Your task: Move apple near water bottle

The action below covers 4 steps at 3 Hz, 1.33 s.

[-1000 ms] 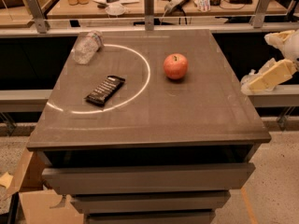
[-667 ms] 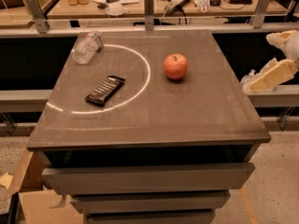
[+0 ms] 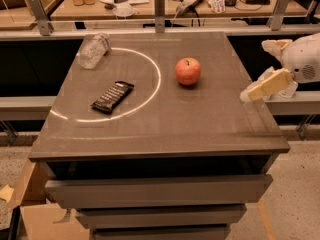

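The gripper (image 3: 256, 70), at 3 o'clock just off the worktop (image 3: 165, 129), is cut by the right edge, fingers parted; its arm is out of view. The water bottle (image 3: 93, 50) at 11 o'clock is blurred and its label cannot be read. Print on the dark bar wrapper (image 3: 112, 97) is too small to read. At 12 o'clock, clutter on the far bench (image 3: 150, 11) is cropped by the top edge.

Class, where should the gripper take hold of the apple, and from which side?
I would grip the apple across its widest middle, from above: it is round, sits stem up, and stands apart from the other things. The gripper, open, hangs beyond the table's right edge.
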{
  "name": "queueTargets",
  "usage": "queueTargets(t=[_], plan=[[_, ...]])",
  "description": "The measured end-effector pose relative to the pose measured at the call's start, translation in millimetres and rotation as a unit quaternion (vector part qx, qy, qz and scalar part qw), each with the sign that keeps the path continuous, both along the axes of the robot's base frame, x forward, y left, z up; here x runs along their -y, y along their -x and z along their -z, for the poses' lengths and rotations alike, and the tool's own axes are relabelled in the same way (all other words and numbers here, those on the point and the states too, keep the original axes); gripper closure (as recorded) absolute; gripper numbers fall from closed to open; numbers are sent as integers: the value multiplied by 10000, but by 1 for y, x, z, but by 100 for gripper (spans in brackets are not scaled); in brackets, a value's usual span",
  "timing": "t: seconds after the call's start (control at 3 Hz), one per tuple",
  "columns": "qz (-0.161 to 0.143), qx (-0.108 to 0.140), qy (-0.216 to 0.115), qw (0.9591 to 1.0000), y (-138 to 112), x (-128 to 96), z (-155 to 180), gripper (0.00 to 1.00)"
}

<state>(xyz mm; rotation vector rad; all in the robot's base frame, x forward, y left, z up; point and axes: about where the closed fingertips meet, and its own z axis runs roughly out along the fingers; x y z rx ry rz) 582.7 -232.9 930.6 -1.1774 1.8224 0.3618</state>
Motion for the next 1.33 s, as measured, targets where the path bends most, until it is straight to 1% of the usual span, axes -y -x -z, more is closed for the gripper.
queueTargets(t=[0.33, 0.67, 1.0, 1.33], plan=[[-192, 151, -232, 9994, -23, -14, 15, 0], [-325, 264, -577, 9975, -57, -31, 31, 0], [-427, 210, -831, 9954, -76, -55, 40, 0], [-547, 148, -986, 9935, -85, -79, 49, 0]])
